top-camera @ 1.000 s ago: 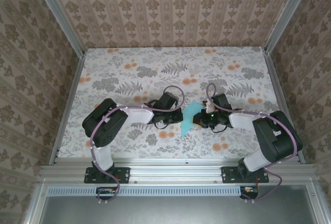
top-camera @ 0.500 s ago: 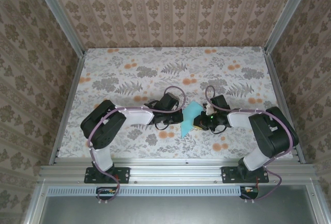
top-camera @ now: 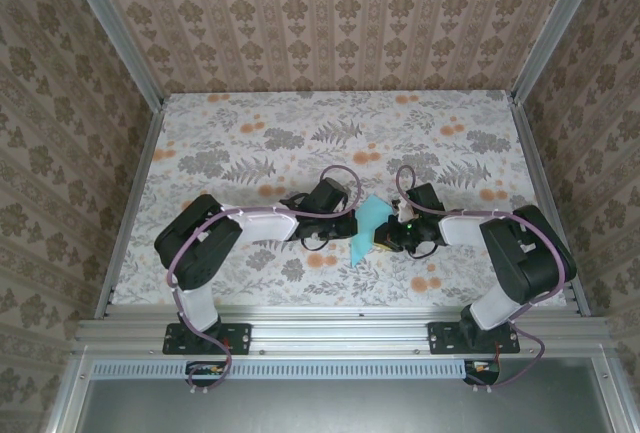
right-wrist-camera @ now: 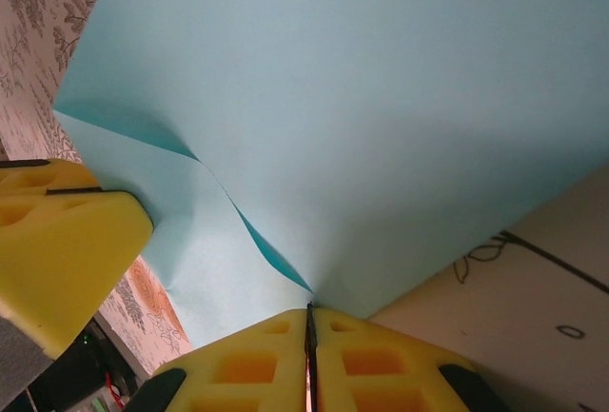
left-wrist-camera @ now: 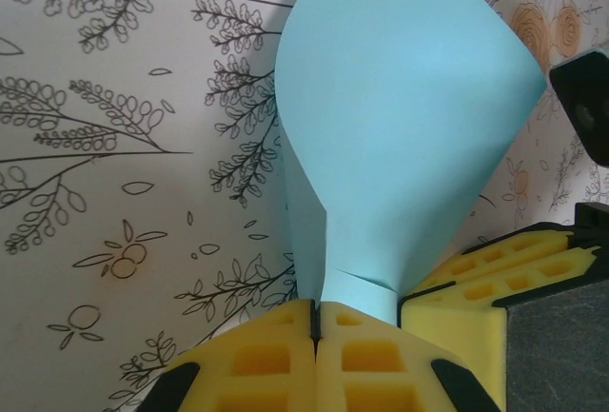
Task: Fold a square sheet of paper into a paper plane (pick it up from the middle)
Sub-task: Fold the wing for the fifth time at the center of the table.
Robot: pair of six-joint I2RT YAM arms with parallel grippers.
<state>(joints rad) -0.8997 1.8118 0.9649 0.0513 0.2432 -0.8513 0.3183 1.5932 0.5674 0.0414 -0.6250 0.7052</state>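
Note:
The square sheet of paper [top-camera: 367,225], light turquoise, hangs bent and partly folded between my two grippers just above the table's middle, one pointed end towards the near edge. My left gripper [top-camera: 350,224] is shut on its left side. In the left wrist view its yellow pads [left-wrist-camera: 315,309] pinch a narrow waist of the paper [left-wrist-camera: 409,117], which fans out wide above. My right gripper [top-camera: 386,237] is nearly shut on the right side. In the right wrist view its pads [right-wrist-camera: 309,313] are at a corner where two layers of the paper [right-wrist-camera: 362,107] meet.
The floral tabletop [top-camera: 250,143] stretches behind and to both sides, with patterned walls around it. The two grippers sit very close together: the right one's yellow finger [left-wrist-camera: 495,279] shows beside the left one's pads, and the left one's finger [right-wrist-camera: 67,241] beside the right one's.
The right gripper has come down a little, and the paper between the grippers looks about the same. The left grip has held.

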